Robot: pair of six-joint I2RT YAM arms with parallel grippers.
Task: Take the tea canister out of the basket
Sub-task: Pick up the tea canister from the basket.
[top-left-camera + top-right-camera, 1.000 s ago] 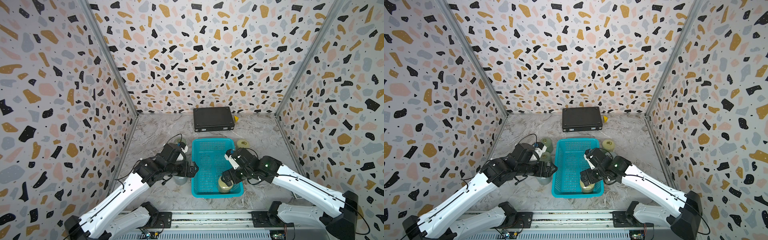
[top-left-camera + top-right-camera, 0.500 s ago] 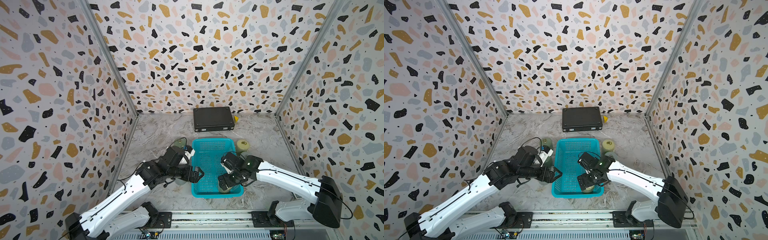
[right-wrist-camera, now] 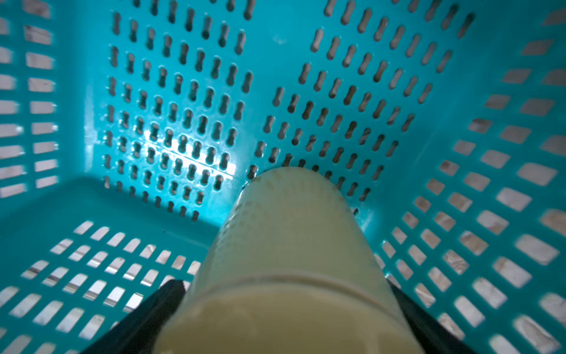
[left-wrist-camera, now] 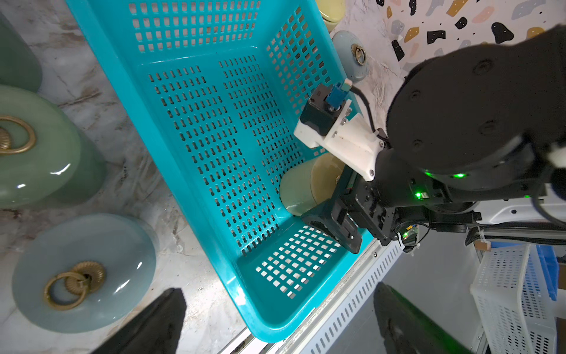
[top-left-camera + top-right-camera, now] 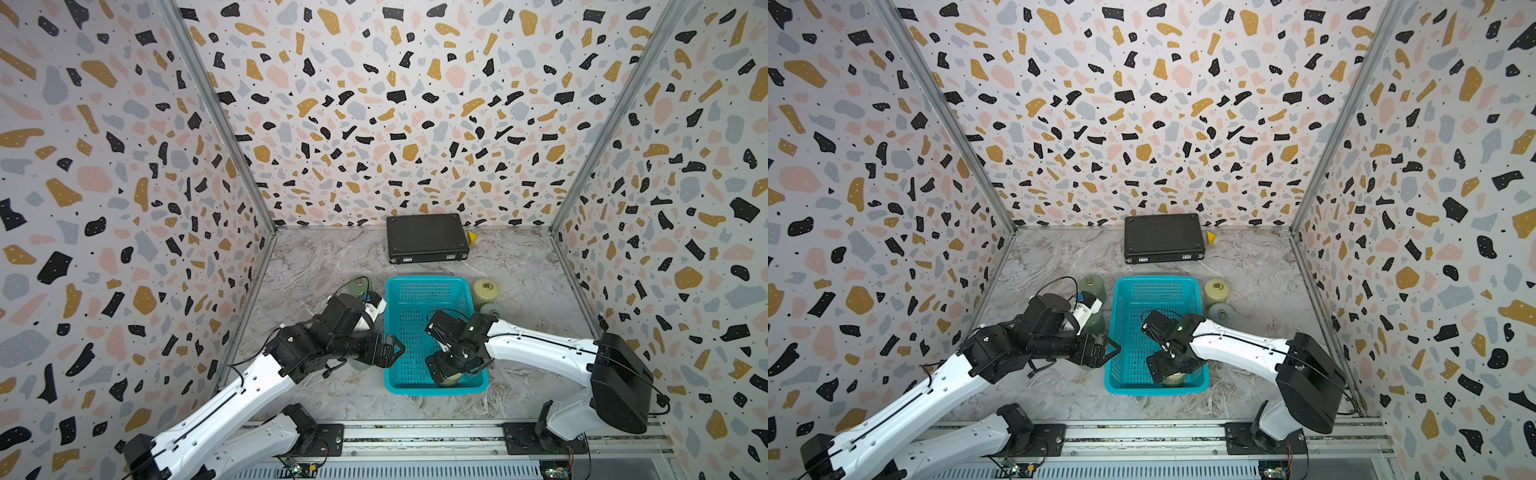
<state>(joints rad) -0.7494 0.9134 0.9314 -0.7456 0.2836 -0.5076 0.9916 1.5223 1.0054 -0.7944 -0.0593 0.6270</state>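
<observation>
Down comes the right end effector [image 5: 452, 372]: a second ago it hung just behind the tea canister [image 3: 291, 239], and now it sits right over it, the arm's elbow drawn in closer to the basket [image 5: 428, 279]. Its jaws stand wide, one black finger [image 3: 147, 312] on each side of the cream cylinder. Whether the pads actually press the sides, I cannot tell. The tea canister stands on the perforated floor in the basket's near right corner, tucked against the mesh walls and mostly covered from above in both top views.

Over on the other side, the left end effector [image 5: 397, 351] is much where it was, at the basket's left rim towards the near end. Its jaws are spread wide with nothing held between them.

Moving back across the marbled tabletop [image 5: 324, 266], jars flank the basket. In the left wrist view, a blue-grey jar [image 4: 82, 272] with a brass ring handle stands by the left wall, and a pale green jar [image 4: 33, 147] beside it. On the right, a yellowish jar [image 5: 486, 289] stands near the far corner, with a grey-blue jar [image 5: 492, 309] just in front of it.

Farthest back, a flat black case [image 5: 428, 237] lies against the rear wall, a small yellow piece [image 5: 472, 237] at its right end.
</observation>
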